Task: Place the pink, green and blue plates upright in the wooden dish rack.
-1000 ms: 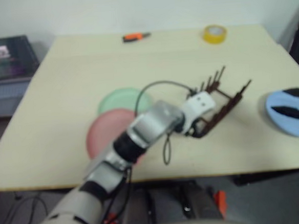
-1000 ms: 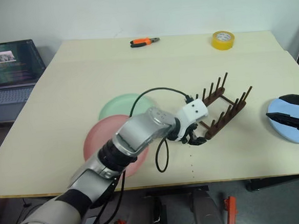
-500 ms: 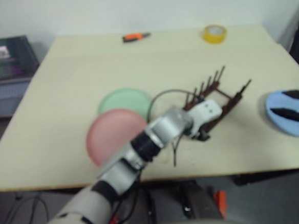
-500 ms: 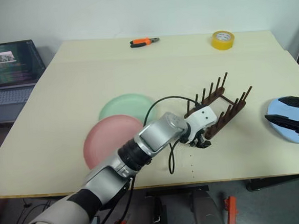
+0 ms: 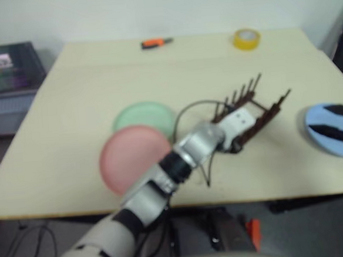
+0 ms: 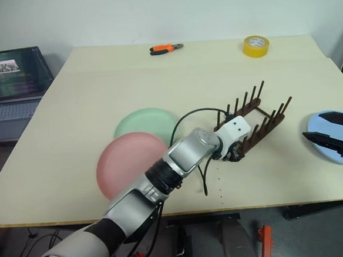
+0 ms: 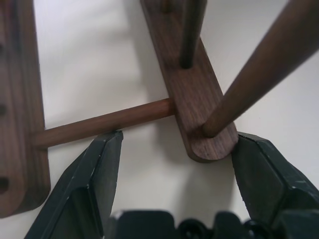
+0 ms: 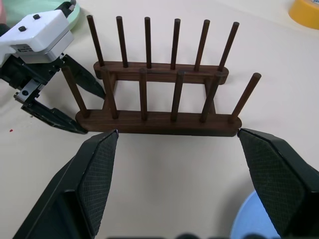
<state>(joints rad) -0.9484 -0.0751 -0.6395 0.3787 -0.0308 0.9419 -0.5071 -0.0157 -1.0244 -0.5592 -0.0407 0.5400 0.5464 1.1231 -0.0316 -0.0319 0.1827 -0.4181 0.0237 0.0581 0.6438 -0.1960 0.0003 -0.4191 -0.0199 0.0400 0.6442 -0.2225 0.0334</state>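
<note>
Even, bright indoor light falls on the tabletop (image 6: pixel 99 98) with soft shadows, the left eye view blurred throughout, the right eye view sharp.

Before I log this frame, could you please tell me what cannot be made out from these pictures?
- Pink plate: its near right part is hidden by the left arm in the right eye view.
- Blue plate: cut off by the picture's right edge and partly covered by the right gripper.
- Wooden dish rack: its near end is hidden behind the left gripper; whether the jaws touch the rail is unclear.
- Laptop: its screen text is too small.
</note>
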